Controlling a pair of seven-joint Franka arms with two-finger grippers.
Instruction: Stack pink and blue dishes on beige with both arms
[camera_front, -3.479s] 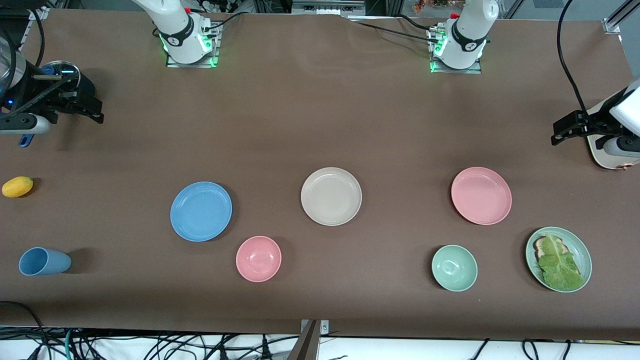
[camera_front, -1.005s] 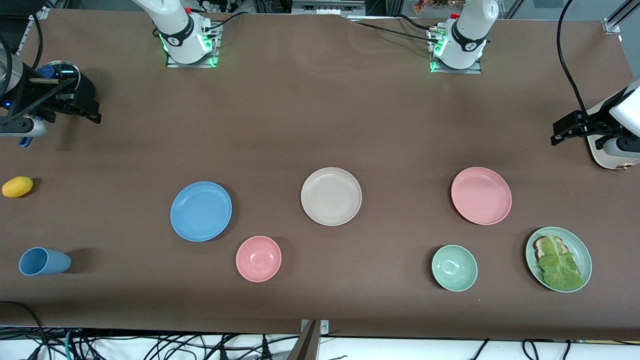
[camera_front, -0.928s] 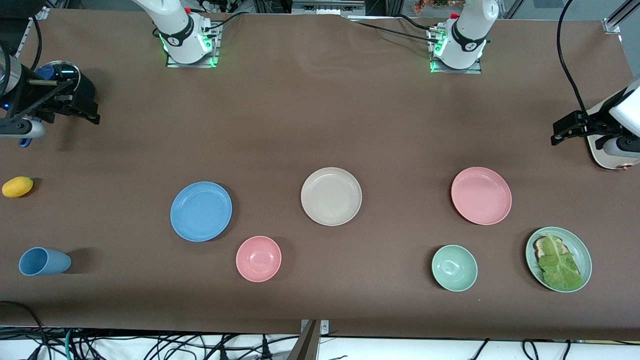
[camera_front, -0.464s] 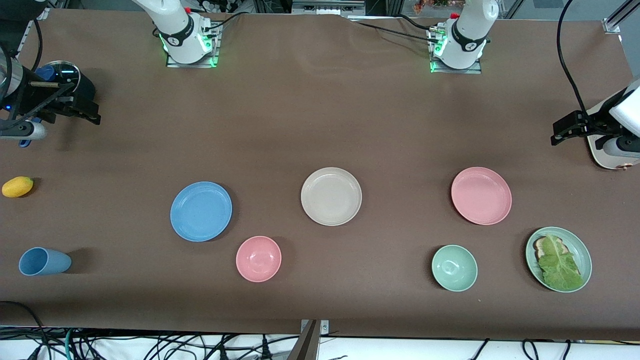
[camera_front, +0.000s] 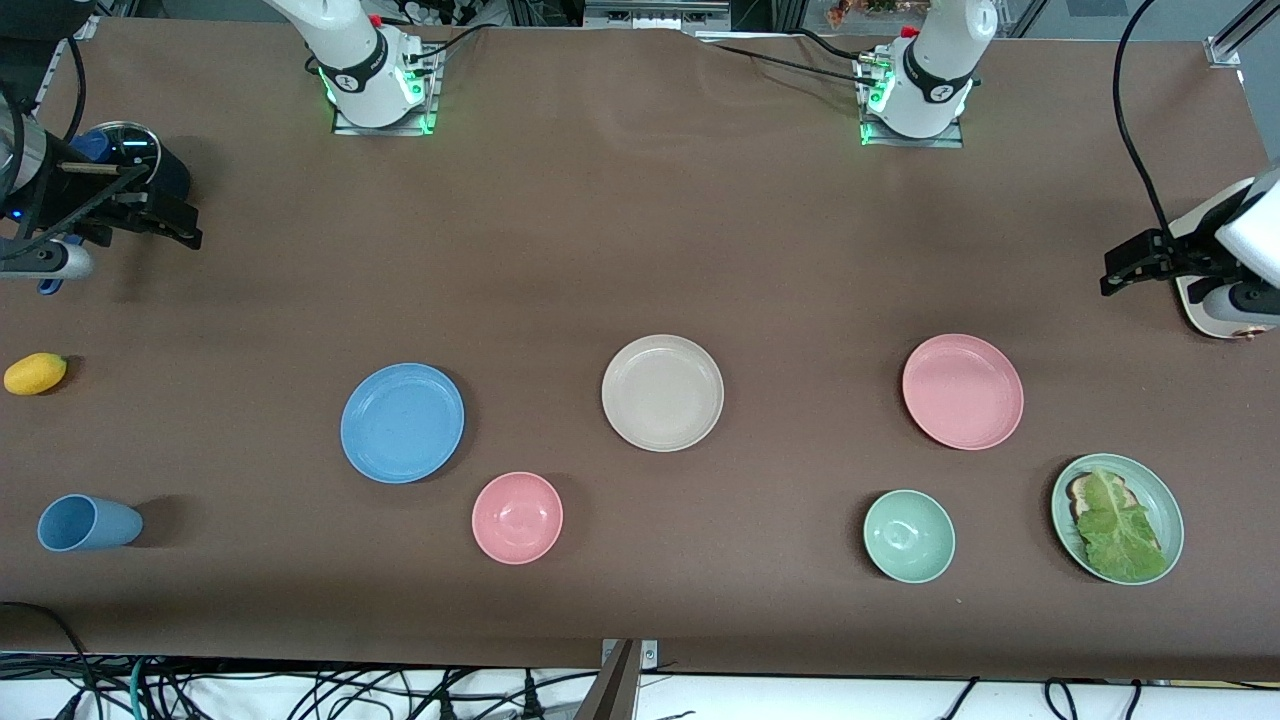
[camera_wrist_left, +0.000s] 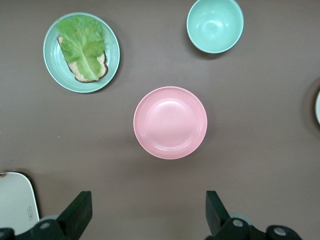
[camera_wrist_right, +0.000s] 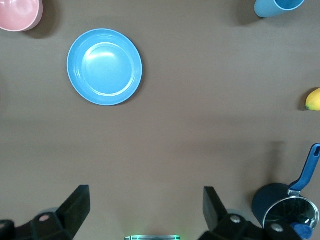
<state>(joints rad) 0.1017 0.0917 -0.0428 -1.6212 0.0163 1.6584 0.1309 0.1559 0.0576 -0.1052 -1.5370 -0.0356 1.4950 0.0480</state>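
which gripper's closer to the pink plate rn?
Left. The left gripper hangs open, up toward its own end of the table, high above the tabletop. The right gripper, also open, is up at the right arm's end.

Plates (camera_front: 402, 423) blue, (camera_front: 962, 391) pink and (camera_front: 662, 392) beige, all plain; surface (camera_front: 640, 250) brown; cup (camera_front: 88, 523) blue; bowl (camera_front: 517, 517) pink.

Even overhead light, soft short shadows, sharp focus, slight glare.
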